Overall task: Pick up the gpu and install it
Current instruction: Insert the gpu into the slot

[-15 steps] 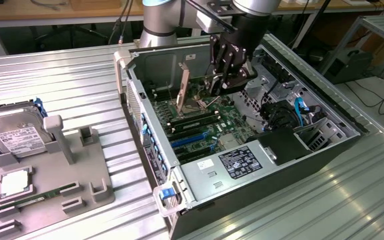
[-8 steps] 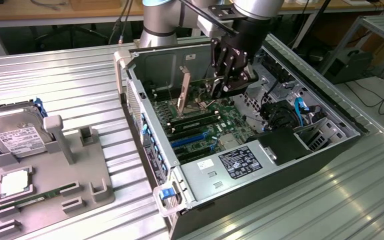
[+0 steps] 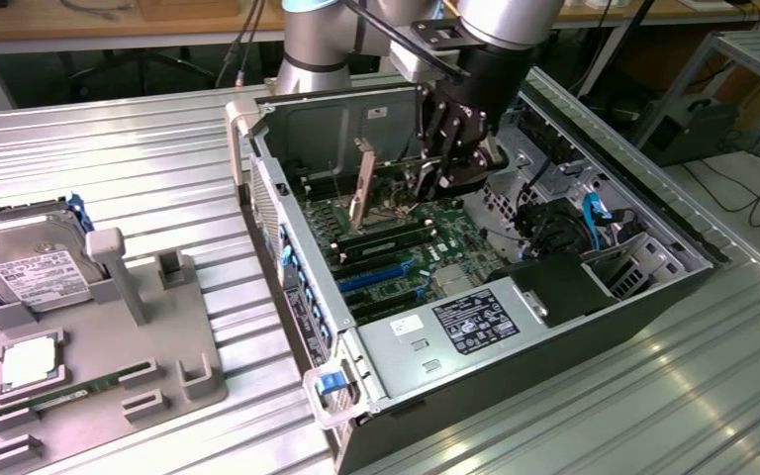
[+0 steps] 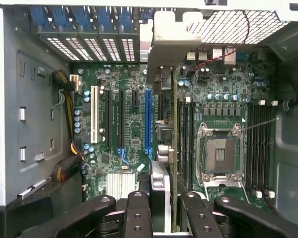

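The gpu [image 4: 174, 148], a thin green card seen edge-on, stands upright inside the open computer case [image 3: 294, 297], its silver end bracket [image 4: 164, 39] toward the case's rear slot openings. My gripper [image 4: 166, 203] is shut on the card's near end, one black finger [image 4: 138, 213] on each side. The card hangs over the motherboard [image 4: 134, 134], between the long blue slot [image 4: 148, 119] and the CPU socket [image 4: 218, 156]. Whether its edge sits in a slot I cannot tell. In the exterior view, my gripper [image 3: 435, 173] reaches down into the case, the card's bracket [image 3: 364, 183] toward that view's left.
Left of the case in the exterior view, a grey fixture tray [image 3: 155, 346] holds a silver hard drive [image 3: 37, 267], a CPU [image 3: 31, 361] and a slim RAM stick [image 3: 70, 391]. Case walls, RAM slots and a blue slot crowd the card.
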Controlling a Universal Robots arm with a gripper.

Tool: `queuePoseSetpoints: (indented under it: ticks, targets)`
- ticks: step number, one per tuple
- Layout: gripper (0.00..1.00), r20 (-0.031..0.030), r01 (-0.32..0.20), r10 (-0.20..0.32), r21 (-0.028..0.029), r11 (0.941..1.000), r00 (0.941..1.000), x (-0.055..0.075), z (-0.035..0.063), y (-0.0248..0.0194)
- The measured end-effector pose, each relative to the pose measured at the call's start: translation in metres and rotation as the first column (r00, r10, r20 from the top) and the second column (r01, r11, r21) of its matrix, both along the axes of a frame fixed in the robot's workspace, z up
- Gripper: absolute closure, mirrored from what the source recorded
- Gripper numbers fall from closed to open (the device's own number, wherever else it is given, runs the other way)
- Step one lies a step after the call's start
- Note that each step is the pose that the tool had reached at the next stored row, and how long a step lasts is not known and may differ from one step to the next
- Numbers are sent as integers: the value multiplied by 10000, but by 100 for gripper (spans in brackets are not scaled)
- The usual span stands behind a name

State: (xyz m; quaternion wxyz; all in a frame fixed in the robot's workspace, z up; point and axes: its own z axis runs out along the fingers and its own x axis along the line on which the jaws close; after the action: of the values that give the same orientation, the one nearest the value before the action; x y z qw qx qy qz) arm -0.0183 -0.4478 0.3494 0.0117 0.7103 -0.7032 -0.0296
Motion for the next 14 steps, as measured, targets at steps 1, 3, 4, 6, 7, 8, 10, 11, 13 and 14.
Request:
queuePoseSetpoints:
  ticks: [1,3,4,6,7,8,10,11,13,14]
  targets:
    - [72,-27,-1,1,-8,10000,10000,0,-7,0]
    - [72,-63,-1,1,-40,10000,10000,-110,-78,2]
    - [72,29,-3,3,-52,10000,10000,-174,-188,32]
    - [72,170,-2,3,-51,10000,9999,-299,-365,45]
    - [72,184,-2,3,-53,10000,9998,-371,-481,45]
    - [72,185,-2,3,-51,10000,9998,-372,-485,5]
    - [72,184,-3,4,-52,10000,9998,-371,-556,-42]
    - [72,184,-4,5,-53,10000,9998,-389,-591,-40]
    - [72,185,-3,4,-51,10000,9998,-414,-611,-43]
    - [72,184,-2,3,-52,10000,9998,-414,-617,-49]
